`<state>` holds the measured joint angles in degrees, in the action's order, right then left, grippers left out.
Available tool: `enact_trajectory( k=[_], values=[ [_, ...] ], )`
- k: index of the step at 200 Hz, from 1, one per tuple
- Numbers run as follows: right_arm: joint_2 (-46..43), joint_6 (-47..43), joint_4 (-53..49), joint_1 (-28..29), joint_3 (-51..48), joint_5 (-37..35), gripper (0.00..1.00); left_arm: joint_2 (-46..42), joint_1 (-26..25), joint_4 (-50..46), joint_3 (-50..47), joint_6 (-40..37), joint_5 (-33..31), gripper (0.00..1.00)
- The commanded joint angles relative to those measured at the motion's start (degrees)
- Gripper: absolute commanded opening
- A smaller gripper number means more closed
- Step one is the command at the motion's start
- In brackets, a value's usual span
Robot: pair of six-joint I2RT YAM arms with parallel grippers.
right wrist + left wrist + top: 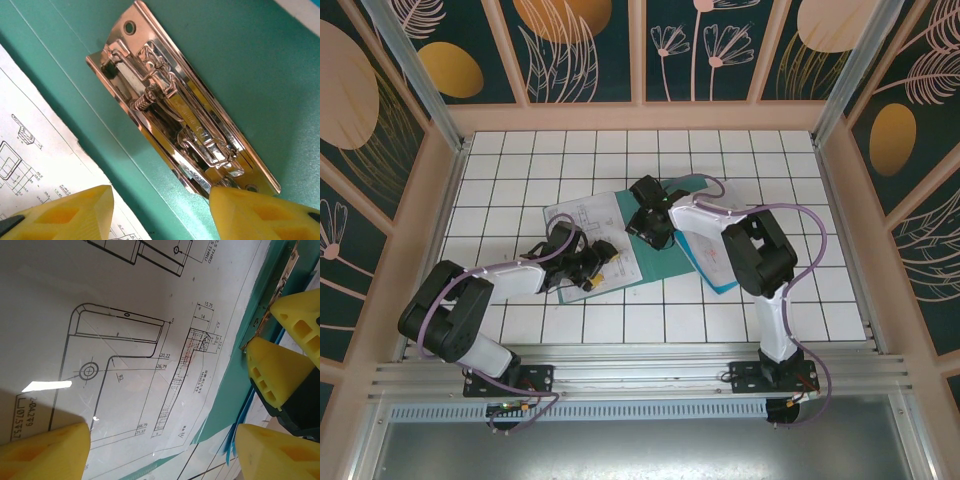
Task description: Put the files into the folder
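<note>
Files [30, 150] beside folder [250, 75] clip [180, 115], right claw [161, 202] astride it, perhaps touching.

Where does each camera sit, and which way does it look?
Top external: above and behind the bases, looking down on the tiled table; left arm and right arm show.
Left wrist: on the left gripper, facing a printed sheet; its yellow fingertips show.
Right wrist: on the right gripper, facing the folder; its yellow fingertips show.
Shared: both wrist views catch the folder's metal clip.
</note>
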<state>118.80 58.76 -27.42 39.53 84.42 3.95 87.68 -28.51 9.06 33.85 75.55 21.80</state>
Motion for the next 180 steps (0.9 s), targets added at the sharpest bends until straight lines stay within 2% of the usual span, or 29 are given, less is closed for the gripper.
enact_trajectory(
  k=[1,24,50,71,113,144,175,180],
  values=[
    [-0.6,-2.9,-6.1,-1.6,-1.2,-9.8,0.57,0.1,-0.2,-4.4,-1.7,0.5,-1.3,0.77],
    [-8.3,-5.7,0.4,-1.6,-0.4,-6.6,0.59,0.2,-0.1,-4.5,-1.6,0.3,-1.4,0.77],
    [-13.9,-7.6,-0.8,-1.9,1.6,-8.7,0.67,0.3,-0.2,-4.6,-1.4,0.0,-1.4,0.77],
    [-17.5,-7.4,1.2,-3.7,-3.9,-5.6,0.71,0.5,-0.1,-4.8,-0.9,-0.3,-1.5,0.77],
    [-21.2,-6.4,11.1,-4.9,-17.7,6.3,0.71,0.7,-0.1,-6.7,0.6,-1.6,-2.1,0.77],
    [-24.8,-7.6,15.9,-5.8,-22.8,7.3,0.69,1.0,0.6,-9.4,1.7,-3.9,-3.2,0.77],
    [-26.9,-10.9,15.8,-7.8,-23.8,9.8,0.67,1.4,4.1,-13.0,3.8,-8.4,-4.7,0.77],
    [-27.2,-11.5,15.8,-10.0,-23.9,10.6,0.67,1.6,4.7,-13.4,4.2,-9.2,-4.7,0.77]
  ],
)
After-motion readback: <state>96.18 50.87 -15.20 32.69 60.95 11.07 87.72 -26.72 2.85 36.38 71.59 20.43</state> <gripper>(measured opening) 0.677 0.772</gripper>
